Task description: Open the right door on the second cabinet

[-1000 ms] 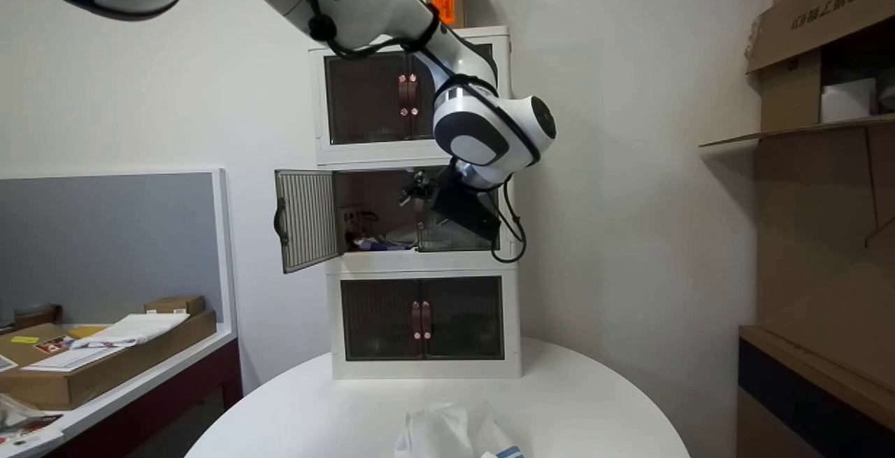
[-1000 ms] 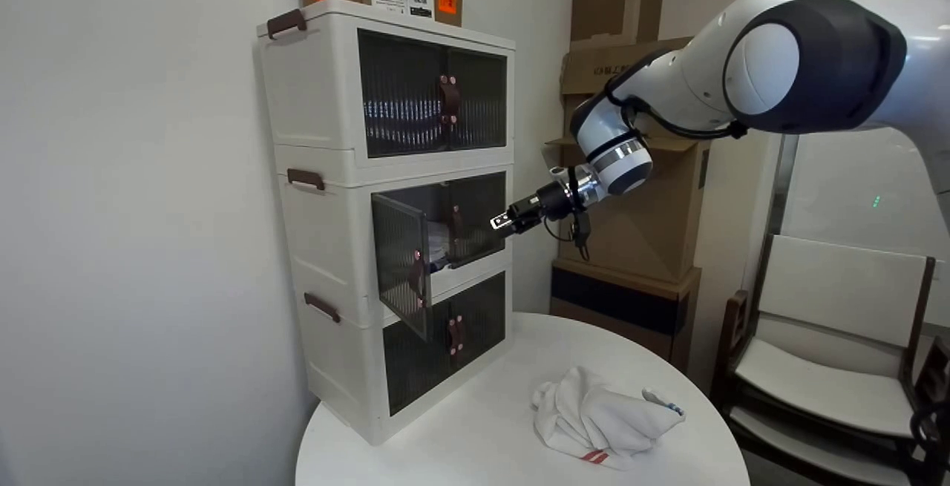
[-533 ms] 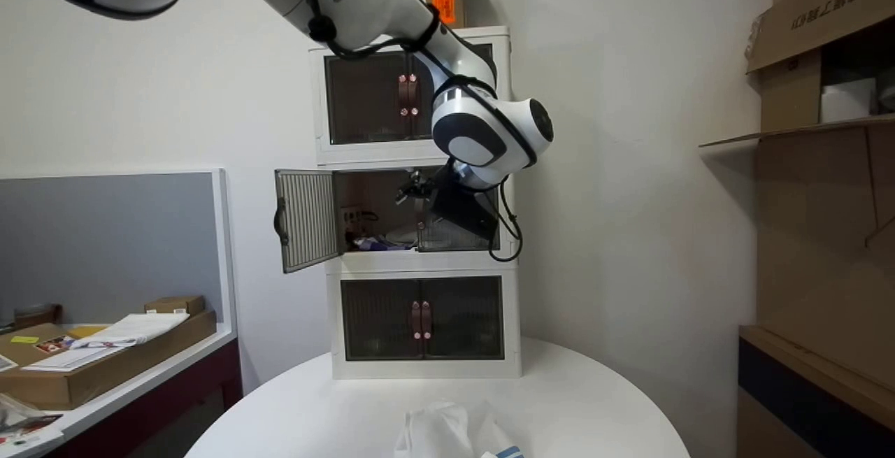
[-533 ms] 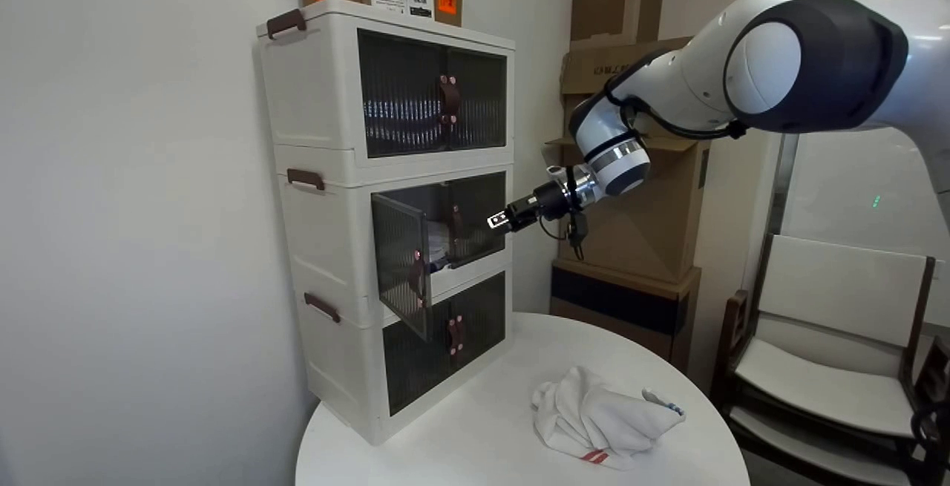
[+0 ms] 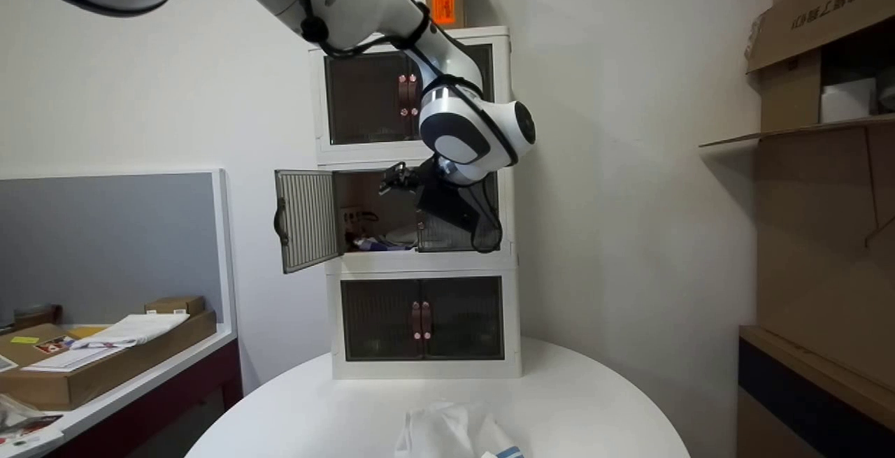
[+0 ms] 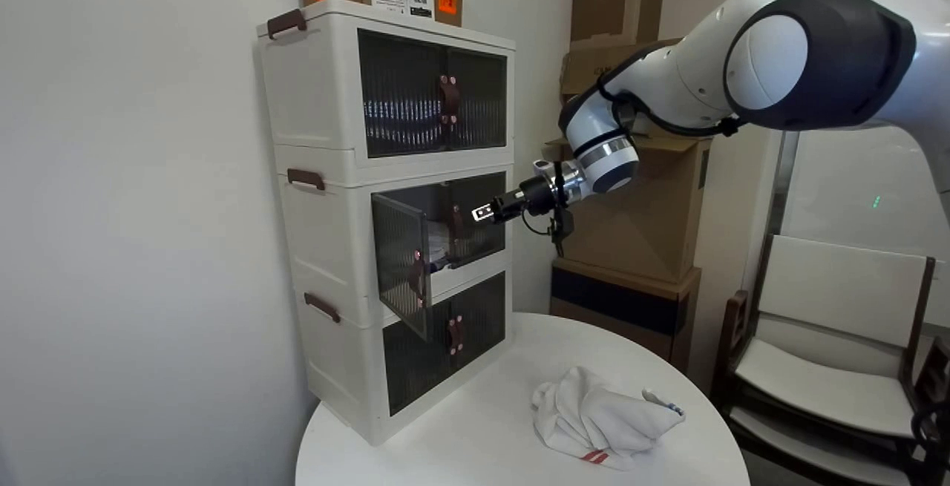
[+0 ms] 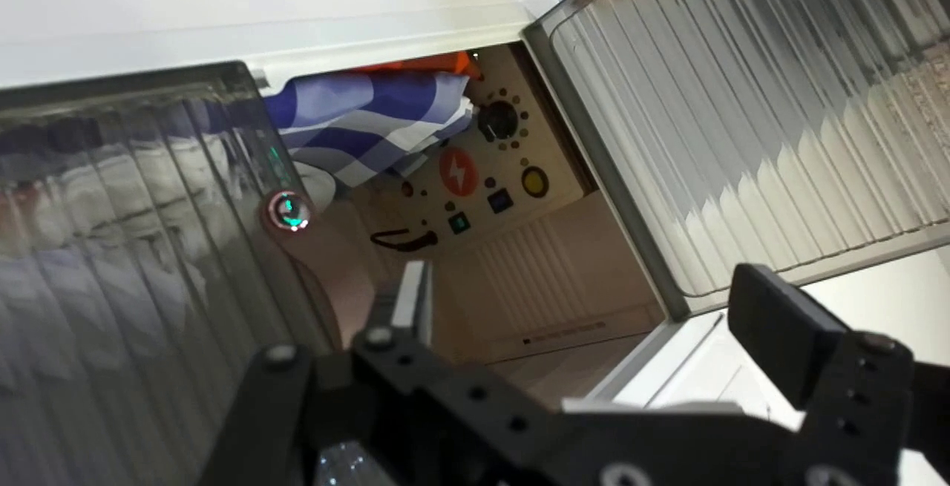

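Note:
The second cabinet [image 5: 423, 261] is the middle white unit of the stack; it also shows in an exterior view [image 6: 323, 237]. Its right door [image 5: 447, 240] is closed; in the wrist view this ribbed clear pane [image 7: 111, 263] fills the left side. Its dark-red handle [image 6: 456, 225] is at the inner edge; one rivet end of the handle [image 7: 289, 211] shows in the wrist view, the far end hidden behind a finger. My gripper [image 7: 582, 278] is open and empty in front of the cabinet. One finger overlaps the handle in view; I cannot tell if they touch. The gripper [image 6: 482, 213] points at the cabinet.
The matching left door [image 5: 308, 220] stands swung open and juts out [image 6: 401, 271]. Inside are a blue-checked cloth [image 7: 364, 115] and a beige panelled box [image 7: 490, 174]. Closed units sit above and below. A crumpled white cloth [image 6: 601, 415] lies on the round table [image 6: 438, 456].
The arm and gripper have moved left in both exterior views, slightly upward, closer to the right door's handle. The doors have not moved.

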Controlling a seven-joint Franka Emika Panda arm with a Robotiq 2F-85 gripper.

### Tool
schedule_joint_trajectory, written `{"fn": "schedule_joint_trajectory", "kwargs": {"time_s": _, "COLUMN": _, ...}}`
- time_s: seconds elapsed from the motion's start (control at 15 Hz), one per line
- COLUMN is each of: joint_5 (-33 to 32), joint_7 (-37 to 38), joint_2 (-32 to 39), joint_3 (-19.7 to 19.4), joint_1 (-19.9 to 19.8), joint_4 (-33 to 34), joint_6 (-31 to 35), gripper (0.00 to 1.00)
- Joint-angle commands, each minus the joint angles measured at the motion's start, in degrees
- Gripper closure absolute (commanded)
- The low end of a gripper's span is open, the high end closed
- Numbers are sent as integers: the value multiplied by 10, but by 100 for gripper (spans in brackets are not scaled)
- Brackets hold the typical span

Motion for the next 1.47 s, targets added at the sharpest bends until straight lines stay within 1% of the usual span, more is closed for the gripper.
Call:
{"fn": "schedule_joint_trajectory", "kwargs": {"time_s": 0.0, "joint_5": 5, "joint_7": -29, "joint_2": 11, "joint_3": 6, "joint_1": 10, "joint_4": 21, "joint_6": 7, "gripper": 0}}
{"fn": "schedule_joint_trajectory", "kwargs": {"time_s": 0.33, "joint_5": -2, "joint_7": -43, "joint_2": 33, "joint_3": 7, "joint_1": 21, "joint_4": 47, "joint_6": 36, "gripper": 0}}
{"fn": "schedule_joint_trajectory", "kwargs": {"time_s": 0.73, "joint_5": 1, "joint_7": -36, "joint_2": 61, "joint_3": 9, "joint_1": 16, "joint_4": 91, "joint_6": 69, "gripper": 0}}
{"fn": "schedule_joint_trajectory", "kwargs": {"time_s": 0.87, "joint_5": 3, "joint_7": -33, "joint_2": 69, "joint_3": 11, "joint_1": 12, "joint_4": 104, "joint_6": 71, "gripper": 0}}
{"fn": "schedule_joint_trajectory", "kwargs": {"time_s": 1.13, "joint_5": -1, "joint_7": -27, "joint_2": 93, "joint_3": 19, "joint_1": 18, "joint_4": 135, "joint_6": 77, "gripper": 0}}
{"fn": "schedule_joint_trajectory", "kwargs": {"time_s": 1.2, "joint_5": -1, "joint_7": -25, "joint_2": 98, "joint_3": 21, "joint_1": 19, "joint_4": 141, "joint_6": 76, "gripper": 4}}
{"fn": "schedule_joint_trajectory", "kwargs": {"time_s": 1.27, "joint_5": -2, "joint_7": -23, "joint_2": 104, "joint_3": 24, "joint_1": 20, "joint_4": 148, "joint_6": 75, "gripper": 26}}
{"fn": "schedule_joint_trajectory", "kwargs": {"time_s": 1.4, "joint_5": -1, "joint_7": -17, "joint_2": 112, "joint_3": 30, "joint_1": 20, "joint_4": 155, "joint_6": 70, "gripper": 31}}
